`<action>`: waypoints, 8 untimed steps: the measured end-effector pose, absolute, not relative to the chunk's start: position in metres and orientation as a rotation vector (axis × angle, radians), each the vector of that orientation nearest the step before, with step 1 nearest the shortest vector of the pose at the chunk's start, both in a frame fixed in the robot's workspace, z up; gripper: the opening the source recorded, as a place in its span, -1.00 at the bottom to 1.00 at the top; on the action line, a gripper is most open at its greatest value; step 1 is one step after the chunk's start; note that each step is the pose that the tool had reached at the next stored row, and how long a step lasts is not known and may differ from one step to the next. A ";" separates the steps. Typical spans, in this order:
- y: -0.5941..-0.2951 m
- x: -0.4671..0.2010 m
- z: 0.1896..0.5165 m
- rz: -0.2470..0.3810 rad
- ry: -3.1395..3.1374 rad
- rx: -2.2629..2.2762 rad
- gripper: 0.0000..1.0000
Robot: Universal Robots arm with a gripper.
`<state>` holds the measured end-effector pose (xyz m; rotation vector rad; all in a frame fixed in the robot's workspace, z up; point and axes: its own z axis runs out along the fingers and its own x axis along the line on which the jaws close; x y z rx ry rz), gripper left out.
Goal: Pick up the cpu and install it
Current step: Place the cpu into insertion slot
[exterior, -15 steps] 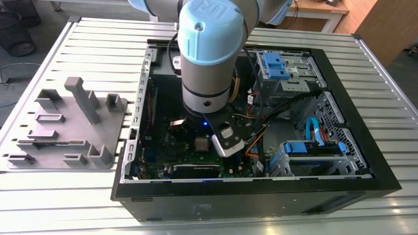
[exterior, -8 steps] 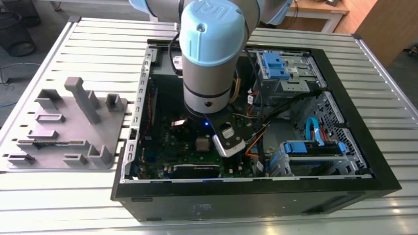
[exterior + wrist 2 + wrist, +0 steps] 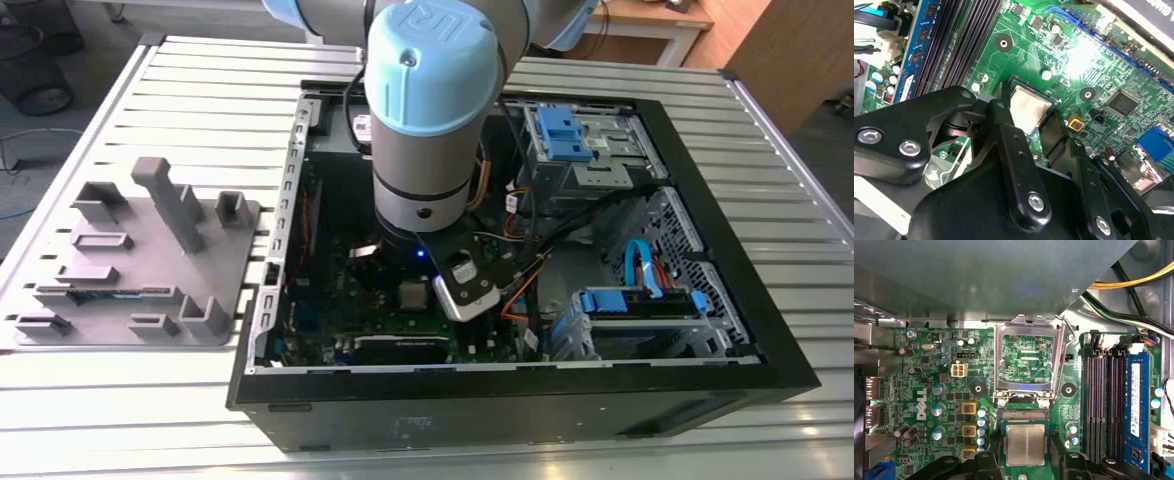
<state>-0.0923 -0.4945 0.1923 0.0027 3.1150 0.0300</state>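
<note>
- The arm (image 3: 424, 120) reaches down into the open computer case (image 3: 747, 330); its wrist hangs over the green motherboard (image 3: 929, 390)
- The socket bracket (image 3: 1027, 357) is swung open on the motherboard; the cpu (image 3: 1025, 444) lies flat just beside the bracket's hinge end, silver top up, level and square
- The gripper (image 3: 1029, 112) sits low over the cpu; its black fingers (image 3: 1004, 130) stand apart, one at each side of the chip, spread a little wider than it; whether they touch its edges I cannot tell
- The memory slots (image 3: 1101, 405) run alongside the bracket; a blue memory stick (image 3: 1136, 410) stands just beyond them
- The grey fixture tray (image 3: 120, 270) rests well apart from the bracket, outside the case on the slatted table (image 3: 134, 400)
</note>
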 end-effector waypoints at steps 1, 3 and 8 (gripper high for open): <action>-0.494 -0.092 0.192 0.030 3.115 0.003 -0.06; -0.494 -0.092 0.191 0.030 3.115 0.004 -0.06; -0.493 -0.092 0.190 0.030 3.115 0.005 -0.06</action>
